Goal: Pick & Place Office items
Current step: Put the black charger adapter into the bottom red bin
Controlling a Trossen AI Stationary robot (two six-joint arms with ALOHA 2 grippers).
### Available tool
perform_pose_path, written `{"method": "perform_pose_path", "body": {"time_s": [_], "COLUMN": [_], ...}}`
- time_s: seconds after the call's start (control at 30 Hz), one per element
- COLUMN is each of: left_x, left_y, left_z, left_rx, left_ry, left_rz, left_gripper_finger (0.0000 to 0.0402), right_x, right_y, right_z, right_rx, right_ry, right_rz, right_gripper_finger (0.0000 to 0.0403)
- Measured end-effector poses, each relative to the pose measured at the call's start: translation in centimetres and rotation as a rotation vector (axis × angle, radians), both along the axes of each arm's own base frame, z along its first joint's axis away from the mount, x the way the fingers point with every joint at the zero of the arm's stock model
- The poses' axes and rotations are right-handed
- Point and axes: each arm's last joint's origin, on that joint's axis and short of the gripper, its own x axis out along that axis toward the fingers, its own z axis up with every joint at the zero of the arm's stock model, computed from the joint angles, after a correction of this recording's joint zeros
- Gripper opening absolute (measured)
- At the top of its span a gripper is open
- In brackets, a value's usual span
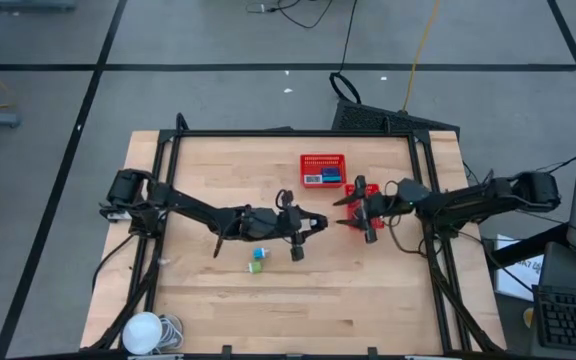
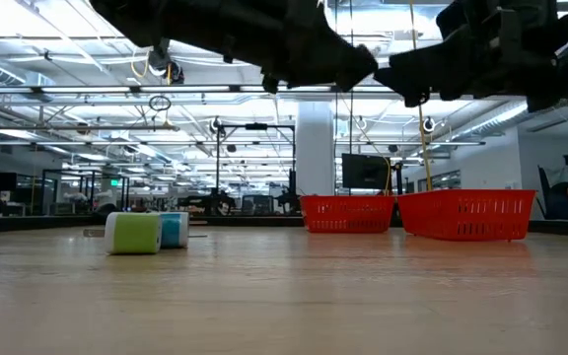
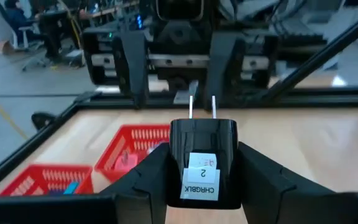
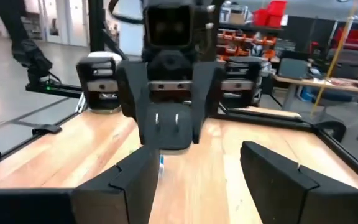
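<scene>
- The desk [image 1: 298, 300] is a pale wooden top inside a dark frame, and both arms reach in over its middle from opposite sides.
- The left arm comes from the desk's left edge; its left gripper [image 1: 306, 224] hangs above the centre of the desk, clear of the surface, and is closed on a black charger plug [image 3: 202, 163] (a white label on it reads "CHRGBLK" with a "2" above). The plug sits between the two fingers with its two metal prongs pointing away from the wrist, toward the other arm.
- The right arm comes from the desk's right edge; its right gripper [image 1: 353, 212] hovers just right of the desk's centre, facing the left gripper, its fingers [image 4: 278, 174] about half open with nothing between them.
- A red mesh basket [image 1: 323, 169] sits on the desk toward the far edge, right of centre, with a few small items inside, one blue and one white.
- A second red basket [image 1: 363, 188] stands just right of the first, partly hidden under the right arm; its contents cannot be made out.
- A white round object [image 1: 143, 332] lies at the desk's near left corner.
- A green block [image 1: 255, 267] and a blue block [image 1: 260, 255] rest on the desk just left of centre, nearer the front edge than the left gripper; they lie side by side, touching or nearly so.
</scene>
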Motion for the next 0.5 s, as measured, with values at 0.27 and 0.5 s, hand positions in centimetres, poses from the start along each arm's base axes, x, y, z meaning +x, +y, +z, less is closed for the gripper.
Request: {"method": "perform_pose_path", "body": {"time_s": [0.27,0.5], "left_x": [0.2,0.1], "left_y": [0.7,0.6], "left_z": [0.4,0.1], "left_rx": [-0.02,-0.022], "left_ry": [-0.047,-0.026], "left_rz": [-0.024,-0.014], "left_gripper_finger": [0.0146,0.0146], "right_x": [2.3,3.2], "right_y": [1.3,1.5], "right_z": [0.1,0.0], "right_rx": [-0.017,-0.03], "right_ry": [-0.013,-0.036], "right_rz": [0.066,0.056], "right_gripper_finger": [0.0212,0.0198]}}
